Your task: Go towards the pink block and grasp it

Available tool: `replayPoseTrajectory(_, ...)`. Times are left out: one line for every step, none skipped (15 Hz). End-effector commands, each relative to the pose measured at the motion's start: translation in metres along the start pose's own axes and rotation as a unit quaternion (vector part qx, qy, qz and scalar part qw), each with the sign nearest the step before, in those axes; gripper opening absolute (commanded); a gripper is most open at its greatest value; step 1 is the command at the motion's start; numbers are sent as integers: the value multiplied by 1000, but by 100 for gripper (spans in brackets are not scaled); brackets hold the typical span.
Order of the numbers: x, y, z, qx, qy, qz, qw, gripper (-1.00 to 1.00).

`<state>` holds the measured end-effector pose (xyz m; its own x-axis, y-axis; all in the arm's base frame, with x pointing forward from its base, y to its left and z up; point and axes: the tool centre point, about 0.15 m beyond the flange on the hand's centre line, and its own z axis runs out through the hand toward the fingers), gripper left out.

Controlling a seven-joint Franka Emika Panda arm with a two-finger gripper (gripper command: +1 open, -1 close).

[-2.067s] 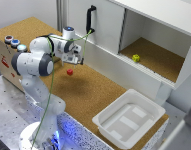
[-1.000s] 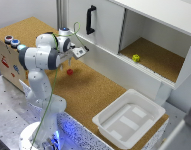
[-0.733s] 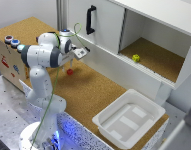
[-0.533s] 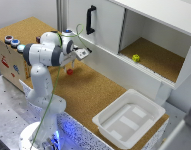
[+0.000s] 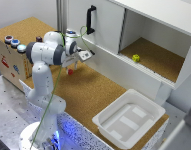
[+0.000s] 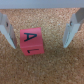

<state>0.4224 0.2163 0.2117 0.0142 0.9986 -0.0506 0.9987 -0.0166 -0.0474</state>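
White robot arm [image 5: 45, 55] bent over the cork surface [image 5: 90, 95], gripper [image 5: 71, 64] pointing down right above the pink block [image 5: 70, 71]. Block sits on the cork near the surface's far edge, in front of the white cabinet [image 5: 107, 25] wall, below the black handle [image 5: 89, 19]. Wrist view: gripper [image 6: 40, 34] fingers [image 6: 6, 31] spread apart, one on each side of the block [image 6: 31, 43]; block lies between them, closer to one finger, not touching either as far as can be seen. Block's upper face shows a dark letter A, so it's not plain. Nothing clamped.

Small yellow-green block [image 5: 136, 58] lies inside the open cabinet compartment on its cork floor, well apart from the pink one. White tray [image 5: 129, 119] sits at the near corner of the surface on the exterior view's right. Wooden box [image 5: 9, 57] with coloured buttons stands at the exterior view's left edge, beside the arm.
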Motion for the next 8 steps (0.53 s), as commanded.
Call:
replayPoseTrajectory(5,-18,3,2,25,17,1000,-100)
replayPoseTrajectory(3,-20,5,2,21,20,1000,-100)
replayPoseTrajectory(-1,-21,7,2,18,26,1000,-100)
replayPoseTrajectory(-4,-22,7,2,15,30,999,-100)
replayPoseTrajectory(-7,-23,7,1,12,33,999,-100)
replayPoseTrajectory(-9,-23,6,-1,11,35,999,-100)
replayPoseTrajectory(-11,-24,6,-2,8,39,999,-100)
replayPoseTrajectory(-13,-24,4,-4,8,45,999,-100)
